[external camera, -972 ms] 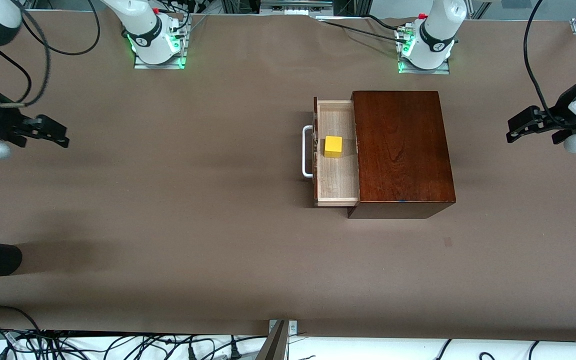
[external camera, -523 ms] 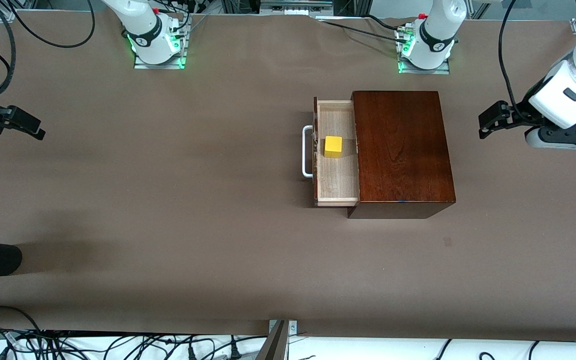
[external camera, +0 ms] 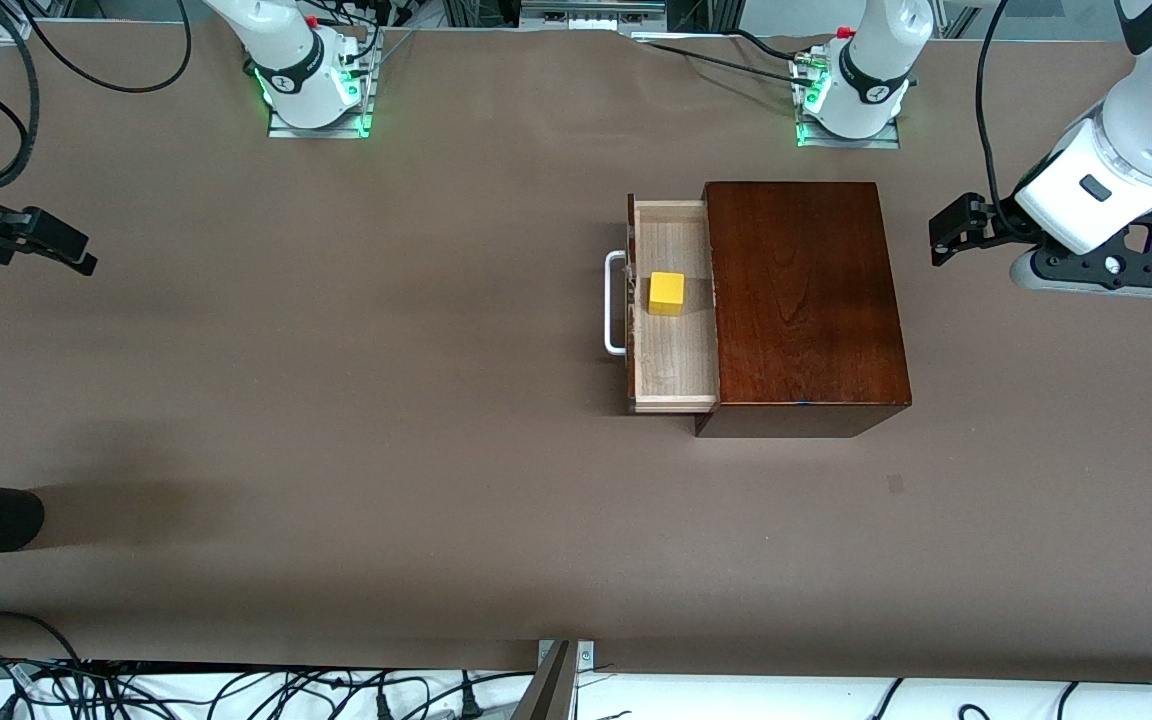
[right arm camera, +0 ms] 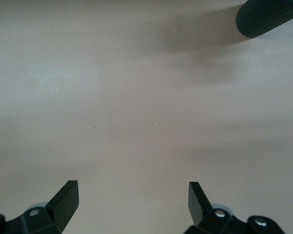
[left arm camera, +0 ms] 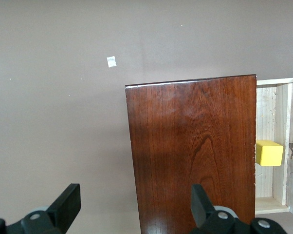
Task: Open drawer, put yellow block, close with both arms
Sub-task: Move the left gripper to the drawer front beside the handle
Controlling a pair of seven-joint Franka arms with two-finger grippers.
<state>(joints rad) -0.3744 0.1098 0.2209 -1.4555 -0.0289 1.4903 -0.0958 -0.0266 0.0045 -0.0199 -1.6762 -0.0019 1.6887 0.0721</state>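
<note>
I see the left gripper (external camera: pixel 948 232) spread wide and empty over the table beside the wooden box (external camera: pixel 804 300). My right gripper (external camera: pixel 71 250) hangs wide, empty, well apart. The yellow block (external camera: pixel 666 293) sits in the open drawer (external camera: pixel 674 370).

The pale-wood drawer (external camera: pixel 674 360), with dark front and white U-shaped handle, stands pulled partly out of its glossy reddish-brown box (external camera: pixel 804 300), and the small bright-yellow block (external camera: pixel 666 293) rests inside it near the handle.
</note>
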